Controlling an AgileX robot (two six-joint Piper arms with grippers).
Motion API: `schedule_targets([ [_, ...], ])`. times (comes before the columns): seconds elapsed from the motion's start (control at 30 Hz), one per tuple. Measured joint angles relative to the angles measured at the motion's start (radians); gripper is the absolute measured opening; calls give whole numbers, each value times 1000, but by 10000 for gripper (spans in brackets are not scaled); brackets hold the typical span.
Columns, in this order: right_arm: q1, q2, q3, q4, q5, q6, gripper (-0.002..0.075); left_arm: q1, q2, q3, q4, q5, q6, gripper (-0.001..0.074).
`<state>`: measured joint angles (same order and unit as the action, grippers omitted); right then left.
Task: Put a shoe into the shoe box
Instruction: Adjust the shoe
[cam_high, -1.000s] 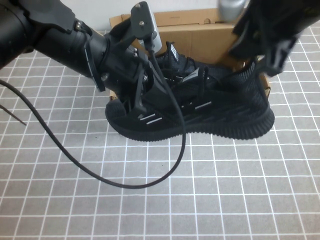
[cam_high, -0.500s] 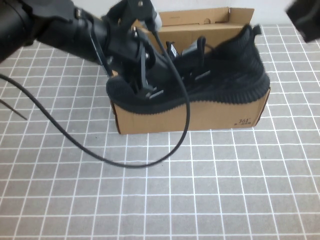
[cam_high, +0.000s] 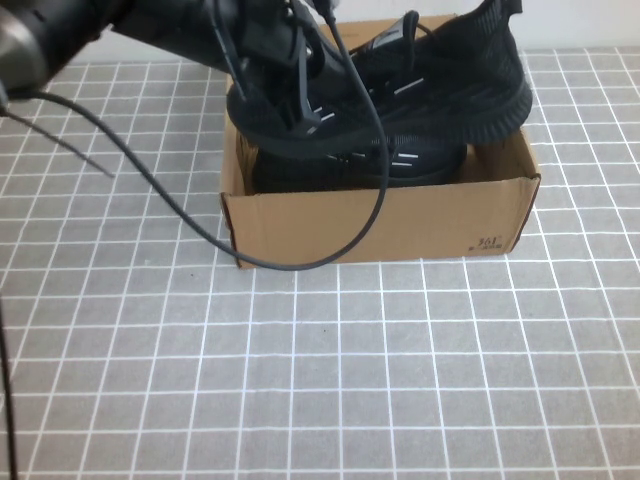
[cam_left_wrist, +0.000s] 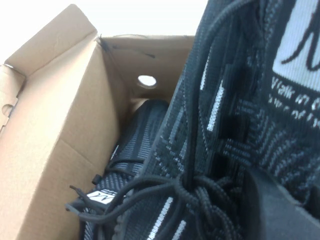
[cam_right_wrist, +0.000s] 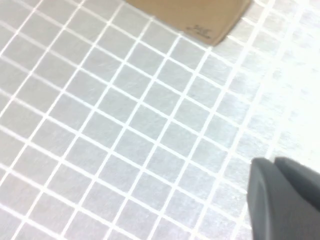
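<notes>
Your left claw (cam_high: 290, 85) grips the shoe (cam_high: 430, 80) at its toe end, holding it over the open shoe box (cam_high: 380, 225) so it clears the mate (cam_high: 360, 168) already inside. The right claw (cam_right_wrist: 285, 200) hangs above the desk (cam_high: 320, 380); it is shut.

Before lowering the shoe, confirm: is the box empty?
No. Another black shoe already lies inside the box, beneath the shoe the left gripper holds.
</notes>
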<state>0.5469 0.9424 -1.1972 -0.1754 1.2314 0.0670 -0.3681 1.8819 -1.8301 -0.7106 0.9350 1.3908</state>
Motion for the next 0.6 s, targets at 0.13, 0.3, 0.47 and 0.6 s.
schedule_targets([
  [0.13, 0, -98, 87, -57, -50, 86, -16, 0, 60, -29, 0, -30, 18, 26],
  [0.3, 0, -159, 151, -72, -81, 120, -16, 0, 103, -31, 2, -75, 33, 25],
  [0.47, 0, -160, 188, -78, -116, 127, -16, -10, 132, -35, 2, -124, 36, 25],
  [0.6, 0, -160, 205, -84, -148, 129, -16, -27, 155, -37, 8, -141, 45, 25],
])
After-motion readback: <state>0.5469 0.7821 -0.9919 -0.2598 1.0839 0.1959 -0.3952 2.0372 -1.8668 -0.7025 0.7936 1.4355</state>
